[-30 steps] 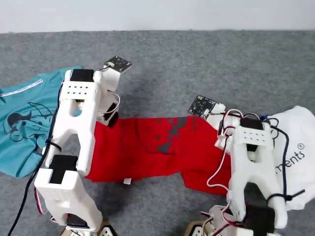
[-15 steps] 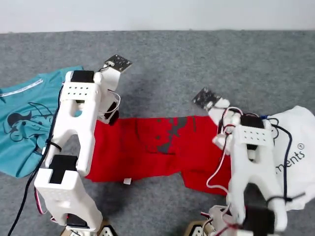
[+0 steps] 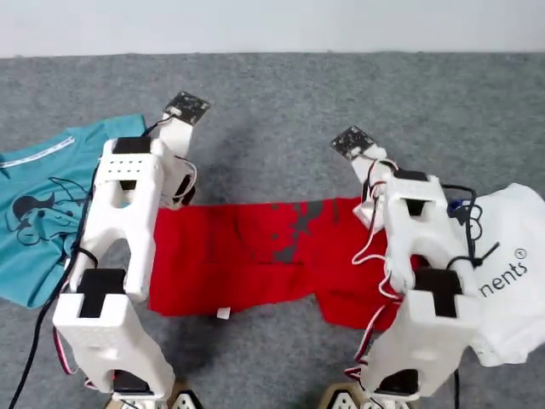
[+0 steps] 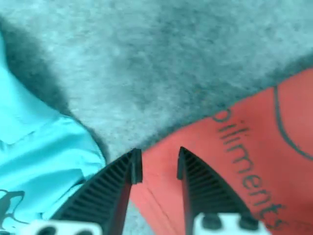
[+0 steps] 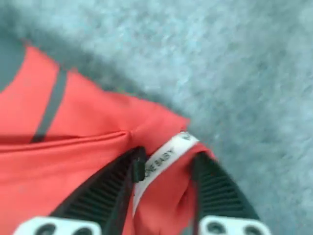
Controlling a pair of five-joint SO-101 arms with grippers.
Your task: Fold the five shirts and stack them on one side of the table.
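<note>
Red shirt [image 3: 255, 256] lies spread across the worktop [image 3: 281, 111], your left end effector [image 4: 158, 161] at its 10 o'clock corner and right end effector [image 5: 168, 166] at 2 o'clock, both apart astride the edge: likely next, clamp both and fold toward 6 o'clock.

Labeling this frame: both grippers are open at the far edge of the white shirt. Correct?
Not the white shirt: the red shirt. The left gripper and right gripper are both open at its far edge, as the two wrist views show; the white shirt lies beside it.
</note>
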